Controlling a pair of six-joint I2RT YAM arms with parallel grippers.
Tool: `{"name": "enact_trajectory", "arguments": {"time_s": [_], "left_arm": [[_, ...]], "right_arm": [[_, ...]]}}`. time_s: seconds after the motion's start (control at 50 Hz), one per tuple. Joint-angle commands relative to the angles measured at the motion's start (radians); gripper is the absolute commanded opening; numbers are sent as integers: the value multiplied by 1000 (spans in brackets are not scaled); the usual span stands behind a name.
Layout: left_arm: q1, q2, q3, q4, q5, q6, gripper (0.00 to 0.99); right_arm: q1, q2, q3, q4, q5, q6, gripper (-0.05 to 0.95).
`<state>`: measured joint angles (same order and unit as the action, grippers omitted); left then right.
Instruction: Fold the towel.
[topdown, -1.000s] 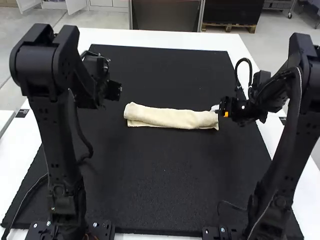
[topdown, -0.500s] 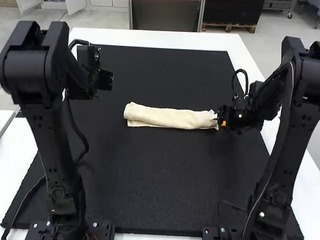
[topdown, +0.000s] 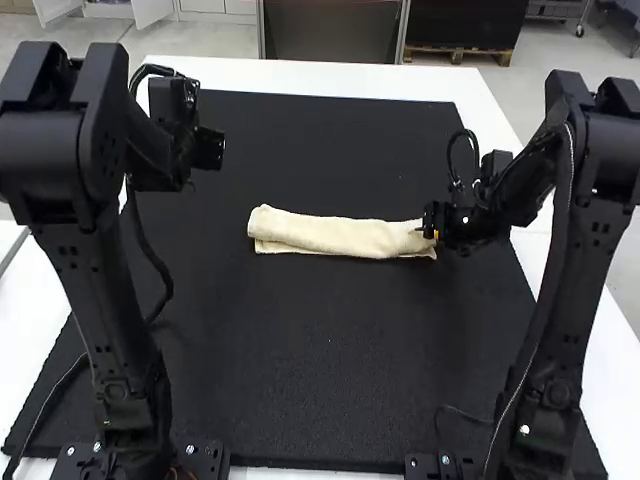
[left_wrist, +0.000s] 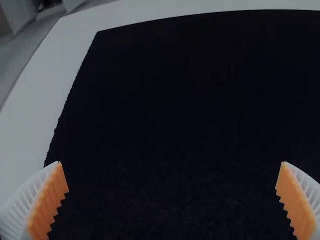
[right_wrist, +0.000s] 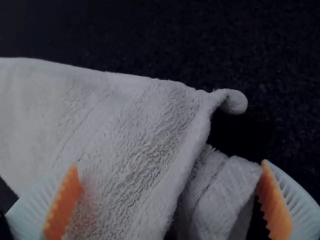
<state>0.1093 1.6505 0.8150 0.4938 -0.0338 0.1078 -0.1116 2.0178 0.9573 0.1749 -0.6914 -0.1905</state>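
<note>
High view first: the cream terry towel (topdown: 340, 235) lies on the black textured mat (topdown: 330, 340) over the white worktop (topdown: 300, 75), folded into a long, narrow strip running crosswise. And there's the right gripper (topdown: 432, 234), right at the strip's right-hand end! The left gripper (topdown: 207, 148) hangs well apart from the cloth, beyond its other end.

Over to the left wrist view: white ribbed fingers with orange pads (left_wrist: 47, 202) spread wide, nothing but mat between them.

Now the right wrist view, and the fingers are apart here too, the towel's end between them, unclamped. The high view gives the whole strip; this one gives the layers, a loose inner fold (right_wrist: 217, 197) beside the upper sheet and a little curled corner (right_wrist: 234, 101) poking out. It looks light, soft and floppy, with a nap that should grip well, nothing fragile. The hold I'd want takes in every layer at that end; catch just the top sheet and the strip could peel open.
</note>
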Motion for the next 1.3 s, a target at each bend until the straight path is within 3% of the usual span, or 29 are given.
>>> {"name": "enact_trajectory", "arguments": {"time_s": [0.0, 0.06, 0.12, 0.2, 0.22, 0.48, 0.78, 1.0, 1.28], "left_arm": [[1, -20, 36, 2, 3, 10, 974], [1, -20, 36, 2, 3, 10, 974], [0, -20, 33, 2, 3, 10, 974], [-2, -20, 33, -3, 3, 10, 974], [-2, -20, 33, -3, 3, 10, 974], [-3, -28, 36, -15, 3, 10, 974], [-11, -35, 3, -27, 3, 10, 974], [-11, -58, -14, -21, 5, 7, 974], [-7, -87, -20, -49, 8, 6, 974]], "right_arm": [[4, 18, 1, -2, -2, 11, 726], [0, 18, -2, -2, 7, 11, 621], [-8, 19, -5, 2, 18, 10, 448], [-23, 19, -6, 8, 44, 8, 10], [-30, 19, -6, 12, 49, 6, -21], [-42, -10, -12, 31, 67, -20, -21], [1, -154, -2, 67, 159, -46, -23], [92, -194, 29, 71, 153, 43, -23], [216, -199, 23, 35, 150, 39, -23]]}}
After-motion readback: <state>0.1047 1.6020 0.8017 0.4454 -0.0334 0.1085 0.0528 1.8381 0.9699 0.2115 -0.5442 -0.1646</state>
